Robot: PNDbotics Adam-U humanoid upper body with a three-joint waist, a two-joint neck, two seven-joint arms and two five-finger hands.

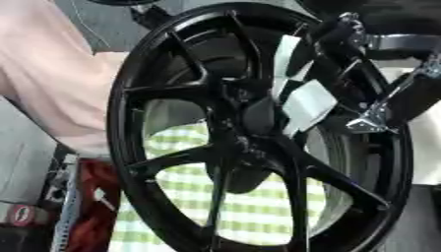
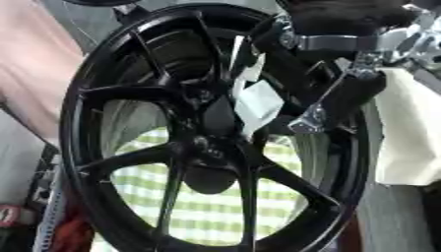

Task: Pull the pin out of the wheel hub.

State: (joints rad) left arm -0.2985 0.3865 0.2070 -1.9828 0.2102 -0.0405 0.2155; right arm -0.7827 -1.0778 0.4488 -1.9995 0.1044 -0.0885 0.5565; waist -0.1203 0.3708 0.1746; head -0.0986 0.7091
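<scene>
Glossy black metal wheel [image 1: 258, 142]; white paper tags [image 1: 306, 103] at its hub; green-checked cloth [image 2: 215, 206] behind; silver metal on the hand [image 2: 344, 29].

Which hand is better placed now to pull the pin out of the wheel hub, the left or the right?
The right, probably. The right hand comes in from the upper right and already lies across the wheel's spokes, close to the hub. No left hand shows in either view. I cannot make out the pin itself.

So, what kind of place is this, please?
Probably a workshop or a robot test bench. A black car wheel lies flat with paper tags on it, over a green checked cloth, and the robot's right hand reaches in.
</scene>
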